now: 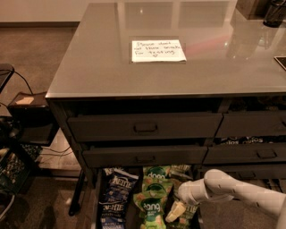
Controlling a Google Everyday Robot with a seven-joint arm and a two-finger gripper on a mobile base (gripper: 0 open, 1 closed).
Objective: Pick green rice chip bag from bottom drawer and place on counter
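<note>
The bottom drawer (99, 201) stands pulled open at the foot of the dark cabinet. It holds blue chip bags (117, 184) on the left and green rice chip bags (151, 206) in the middle, with another green bag (156, 173) behind. My white arm reaches in from the lower right. My gripper (175, 211) hangs down into the drawer just right of the front green bag, over a further greenish bag. The glossy grey counter (111, 71) above bears a white handwritten note (157, 50).
Two handled drawers, the upper drawer (145, 127) and the lower drawer (145, 157), sit shut above the open one. The narrower right column has its own drawers (267, 153). A black box (29, 112) and cables stand left of the cabinet. A dark container (273, 13) sits at the counter's far right.
</note>
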